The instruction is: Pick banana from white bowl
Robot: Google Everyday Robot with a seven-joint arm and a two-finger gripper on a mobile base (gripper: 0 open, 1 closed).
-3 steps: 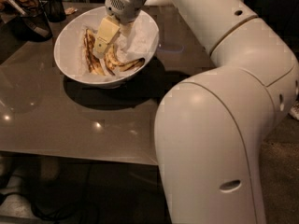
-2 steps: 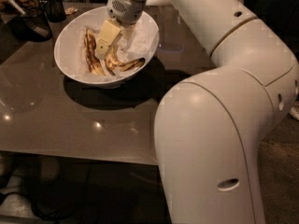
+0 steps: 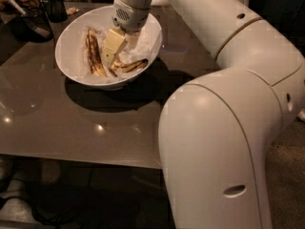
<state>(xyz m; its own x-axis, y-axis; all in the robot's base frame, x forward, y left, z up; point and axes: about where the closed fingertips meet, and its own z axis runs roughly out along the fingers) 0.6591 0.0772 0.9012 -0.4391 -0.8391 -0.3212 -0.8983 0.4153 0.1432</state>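
Hand low inside the white bowl, at the banana (grip unclear).

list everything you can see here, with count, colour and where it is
white bowl: 1, glossy white, far left part of the table
paper: 1 crumpled sheet, white, lining the bowl
banana bunch: 1, yellow with brown blotches, near side of the bowl
single banana: 1, dark brown-streaked, left side of the bowl
dark containers: 2, black, far left corner of the table
table: 1, glossy grey-brown, under everything
arm: 1, white, right side, reaching to the bowl
pincer: 1, cream, inside the bowl at the bananas
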